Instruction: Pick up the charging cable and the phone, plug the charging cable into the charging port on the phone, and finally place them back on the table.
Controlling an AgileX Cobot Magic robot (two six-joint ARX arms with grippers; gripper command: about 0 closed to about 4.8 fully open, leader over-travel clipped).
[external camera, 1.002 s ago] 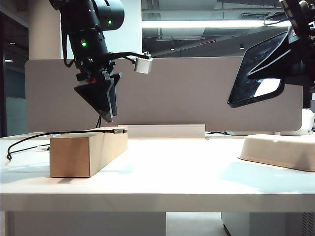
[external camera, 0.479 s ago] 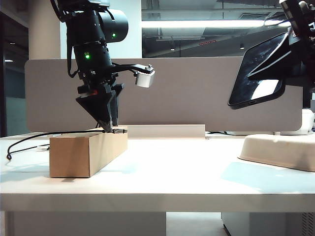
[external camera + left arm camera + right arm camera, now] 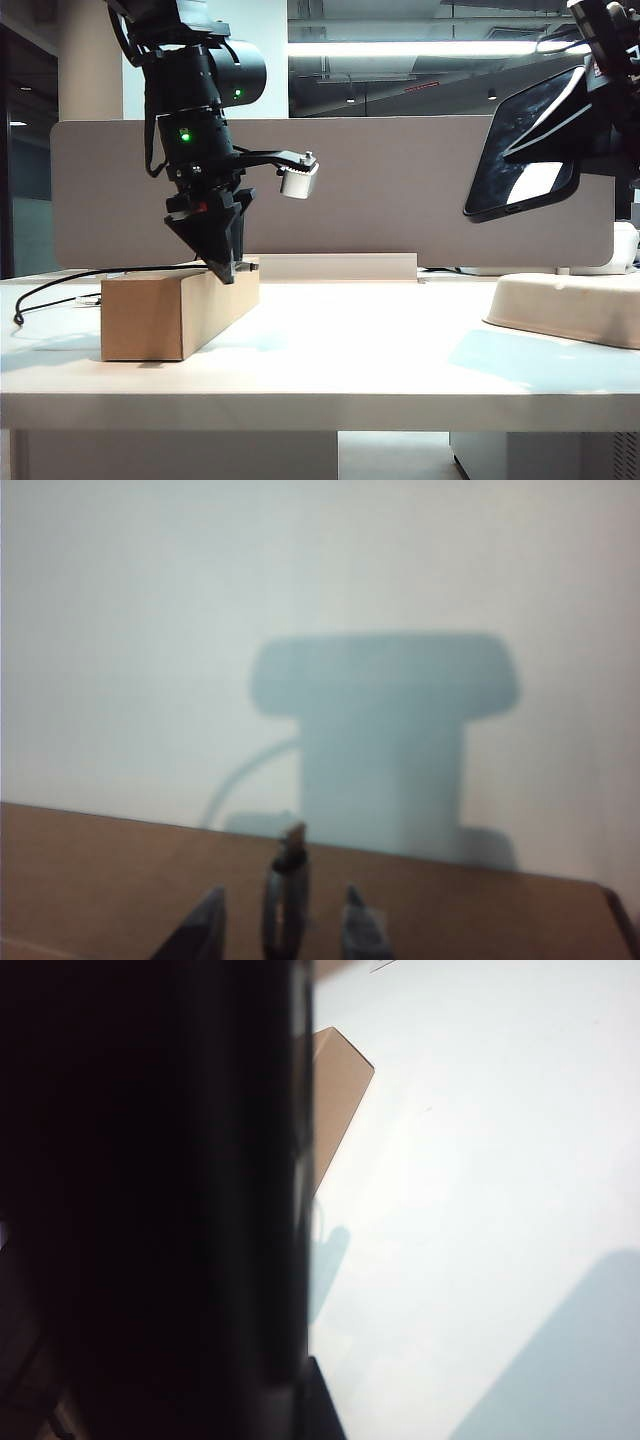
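The black charging cable [image 3: 60, 281] runs from the table's left edge up onto the cardboard box [image 3: 170, 310]. Its plug end [image 3: 288, 875] lies on the box top. My left gripper [image 3: 226, 270] points down at that end. In the left wrist view its fingers [image 3: 208, 920] stand on either side of the plug with a gap on each side, so the left gripper [image 3: 283, 895] is open. High at the right, my right gripper [image 3: 560, 125] is shut on the black phone [image 3: 525, 145], tilted, screen toward the camera. The phone [image 3: 150, 1160] fills much of the right wrist view. I can make out the charging port on its lower edge in the exterior view.
The off-white table [image 3: 350, 350] carries the box at the left and a pale beige tray [image 3: 570, 305] at the right. A grey divider panel [image 3: 400, 190] runs along the back. The box top [image 3: 100, 880] ends near the plug.
My left gripper has come down onto the box top, and its fingers have drawn closer together round the cable's plug end. The right arm and phone have stayed still.
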